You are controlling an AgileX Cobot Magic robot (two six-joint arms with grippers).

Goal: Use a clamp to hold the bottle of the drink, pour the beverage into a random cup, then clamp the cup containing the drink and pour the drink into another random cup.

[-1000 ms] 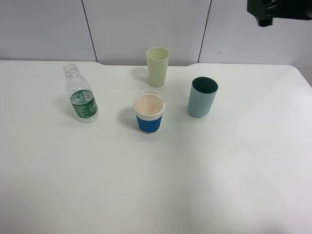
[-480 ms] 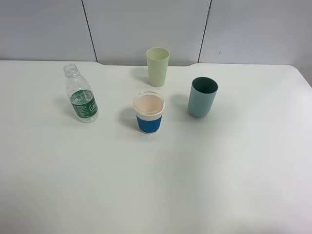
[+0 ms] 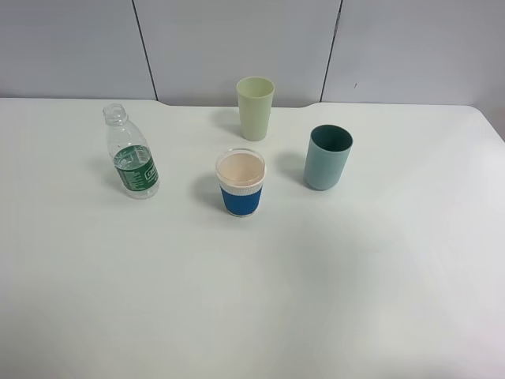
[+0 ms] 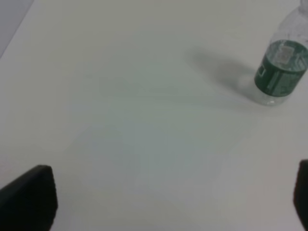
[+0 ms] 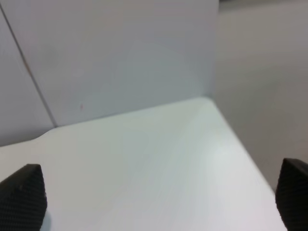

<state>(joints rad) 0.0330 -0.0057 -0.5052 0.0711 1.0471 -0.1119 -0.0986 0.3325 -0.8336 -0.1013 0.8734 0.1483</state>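
Note:
The bottle of the drink (image 3: 131, 162), clear with a green label and no cap, stands upright at the table's left. It also shows in the left wrist view as the bottle (image 4: 281, 67), well ahead of my open, empty left gripper (image 4: 166, 202). The blue-sleeved cup (image 3: 241, 183) stands at the centre, and the tall pale green cup (image 3: 255, 107) behind it. I cannot make out the beverage in any vessel. My right gripper (image 5: 156, 197) is open and empty, high up and facing the table's far right corner. Neither arm shows in the exterior high view.
A teal cup (image 3: 327, 157) stands right of the blue-sleeved cup. The white table (image 3: 252, 300) reaches back to a grey panelled wall (image 3: 237, 39). The right wrist view shows the table's corner edge (image 5: 226, 125) with floor beyond.
A dark part of the right arm at the exterior view's top right corner has gone out of view. The bottle and cups have not moved.

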